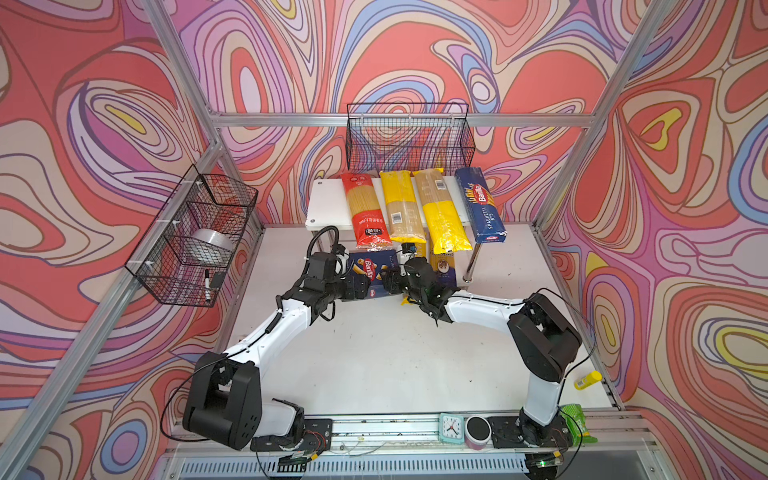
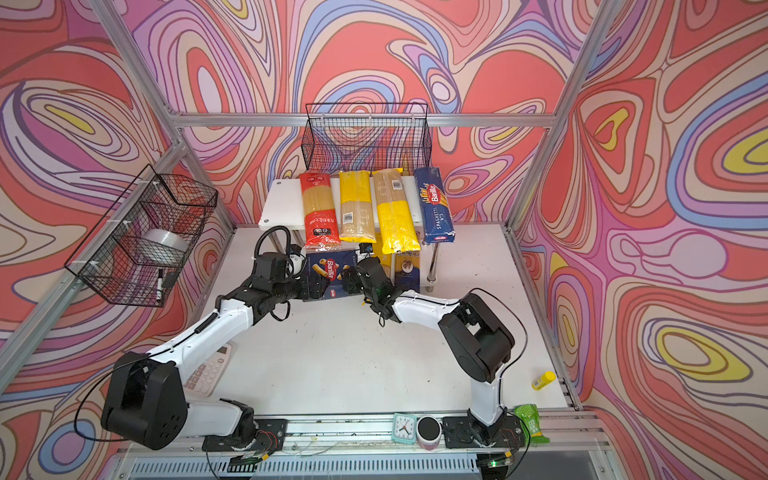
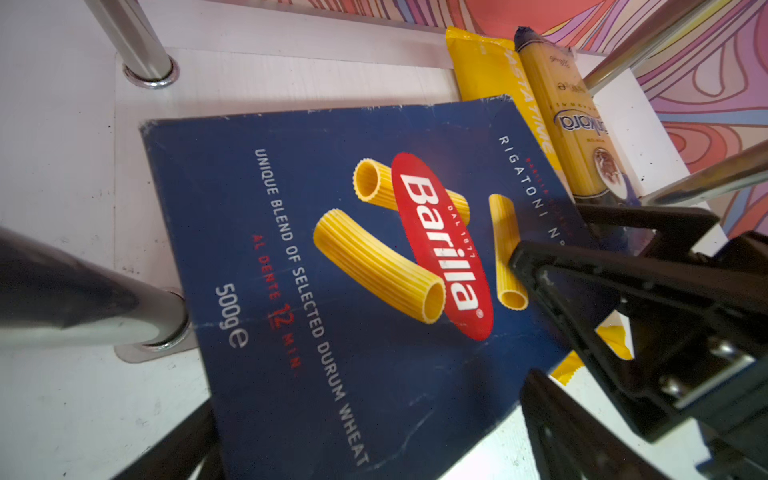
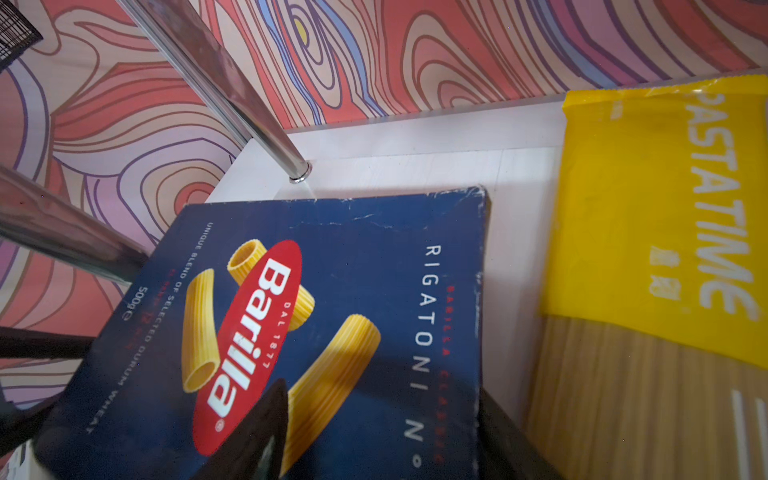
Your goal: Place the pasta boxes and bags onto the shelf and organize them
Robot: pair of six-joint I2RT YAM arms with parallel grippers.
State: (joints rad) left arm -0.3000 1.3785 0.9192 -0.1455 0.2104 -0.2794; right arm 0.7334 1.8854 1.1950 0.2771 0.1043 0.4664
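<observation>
The flat dark blue rigatoni box (image 1: 374, 266) (image 3: 332, 249) (image 4: 353, 291) lies askew over the shelf's (image 1: 326, 203) lower board (image 3: 291, 79). My right gripper (image 1: 390, 282) (image 4: 384, 390) is part open at its near right edge, one finger on the top face. My left gripper (image 1: 359, 286) (image 3: 370, 395) straddles the near left corner with its fingers wide apart; contact is unclear. Beside the box lie the PASTATIME bag (image 4: 665, 208) and a yellow and dark blue bag (image 3: 569, 124). On top lie a red bag (image 1: 365, 212), two yellow bags (image 1: 401, 208) (image 1: 442, 216) and the spaghetti box (image 1: 480, 205).
Chrome legs (image 3: 141, 45) (image 3: 83, 291) stand close to the box's left side. Black wire baskets hang on the back wall (image 1: 409, 137) and the left wall (image 1: 195, 237). A clock (image 1: 451, 427), a cup (image 1: 478, 432), a green packet (image 1: 575, 424) and a yellow stick (image 1: 587, 380) sit near the front right.
</observation>
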